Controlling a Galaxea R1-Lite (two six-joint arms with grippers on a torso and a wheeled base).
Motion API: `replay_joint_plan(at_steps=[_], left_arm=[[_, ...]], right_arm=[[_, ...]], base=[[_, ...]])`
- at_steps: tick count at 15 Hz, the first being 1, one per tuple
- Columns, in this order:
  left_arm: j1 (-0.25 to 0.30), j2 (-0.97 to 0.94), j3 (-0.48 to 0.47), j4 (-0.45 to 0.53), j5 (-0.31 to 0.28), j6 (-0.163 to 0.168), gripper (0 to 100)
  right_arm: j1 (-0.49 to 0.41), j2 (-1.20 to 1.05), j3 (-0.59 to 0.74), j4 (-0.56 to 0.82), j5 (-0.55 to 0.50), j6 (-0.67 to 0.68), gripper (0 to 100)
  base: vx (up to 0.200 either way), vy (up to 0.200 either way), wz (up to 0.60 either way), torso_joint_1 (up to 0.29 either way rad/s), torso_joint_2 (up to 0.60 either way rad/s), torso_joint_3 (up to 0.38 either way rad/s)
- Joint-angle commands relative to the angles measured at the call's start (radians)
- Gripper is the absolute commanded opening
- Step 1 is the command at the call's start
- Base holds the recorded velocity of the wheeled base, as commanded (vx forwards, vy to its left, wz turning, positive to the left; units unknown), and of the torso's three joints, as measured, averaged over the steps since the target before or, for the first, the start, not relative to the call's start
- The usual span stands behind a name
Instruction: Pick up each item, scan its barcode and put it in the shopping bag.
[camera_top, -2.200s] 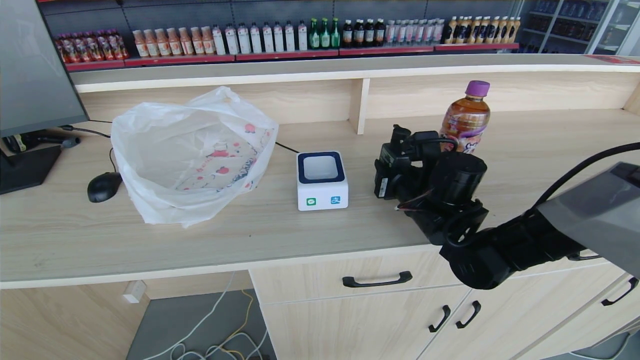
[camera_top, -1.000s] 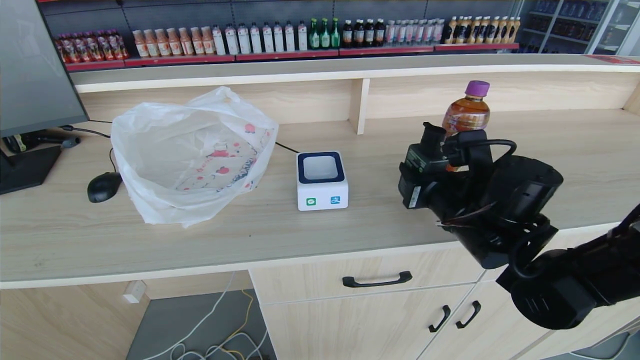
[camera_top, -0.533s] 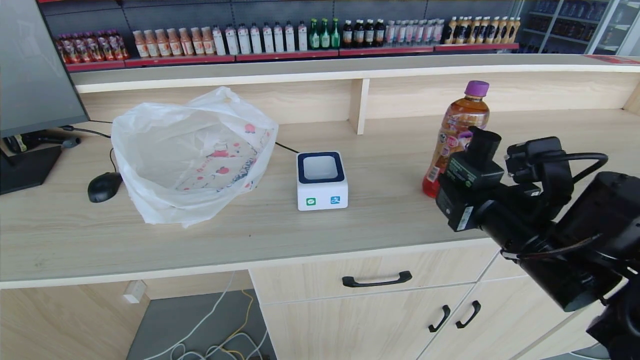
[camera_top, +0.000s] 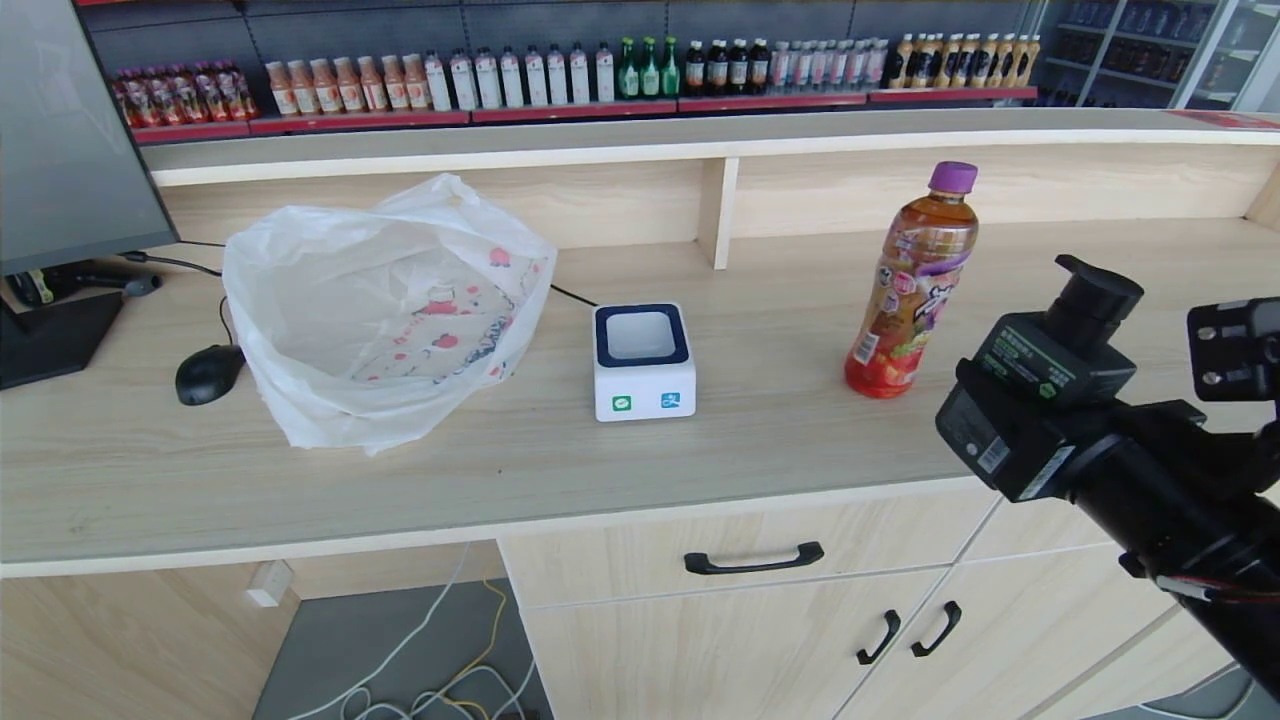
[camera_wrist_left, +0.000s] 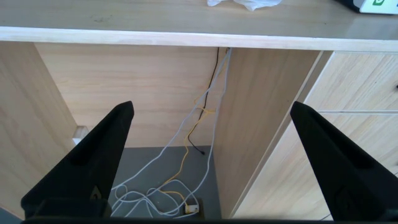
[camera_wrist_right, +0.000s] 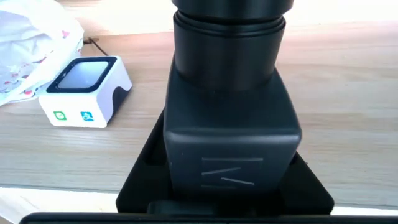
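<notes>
Broadly, the pale wooden counter (camera_top: 760, 440) ran across the scene, with a rear shelf of drinks (camera_top: 600, 72) at 12 o'clock behind it. A dark monitor (camera_top: 70, 130) stood at the counter's 10 o'clock corner. The white shopping bag (camera_top: 380, 300), its mouth gaping upward, sat at 9 o'clock from the scanner (camera_top: 643, 360), with bare counter between them. The right arm (camera_top: 1130, 470) came in from 4 o'clock, apart from everything on the counter. A dark block on it covered the middle of the right wrist view, and the right tool (camera_top: 1235, 350) was clenched on that block. The left tool (camera_wrist_left: 209, 106) hung below the counter's front edge, released and wide, grasping nothing, facing loose cables (camera_wrist_left: 186, 180) on the floor. The bottle (camera_top: 912, 290) stood at 3 o'clock from the scanner, well apart, with nothing between them. The white box scanner had its window facing up. A black mouse (camera_top: 208, 373) lay just at 9 o'clock of the bag. The bottle stood upright, its long axis vertical, purple cap uppermost and base on the counter.
</notes>
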Motion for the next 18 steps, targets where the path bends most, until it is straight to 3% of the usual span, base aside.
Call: replay_joint_plan(at_steps=[1,4,7,11,15,18], left_arm=[[0.000,0.000,0.000,0.000,0.000,0.000,100],[0.000,0.000,0.000,0.000,0.000,0.000,100],[0.000,0.000,0.000,0.000,0.000,0.000,100],[0.000,0.000,0.000,0.000,0.000,0.000,100],[0.000,0.000,0.000,0.000,0.000,0.000,100],[0.000,0.000,0.000,0.000,0.000,0.000,100]], right_arm=[[0.000,-0.017,0.006,0.000,0.014,0.042,0],[0.000,-0.013,-0.006,0.000,0.152,0.104,0],[0.029,0.000,-0.012,0.000,0.355,0.167,0],[0.068,0.003,-0.014,-0.002,0.407,0.256,0],[0.127,0.006,-0.015,-0.005,0.554,0.348,0],[0.163,0.016,-0.007,-0.080,0.646,0.450,0]], base=[[0.000,0.000,0.00,0.000,0.00,0.000],[0.000,0.000,0.00,0.000,0.00,0.000],[0.000,0.000,0.00,0.000,0.00,0.000],[0.000,0.000,0.00,0.000,0.00,0.000],[0.000,0.000,0.00,0.000,0.00,0.000],[0.000,0.000,0.00,0.000,0.00,0.000]])
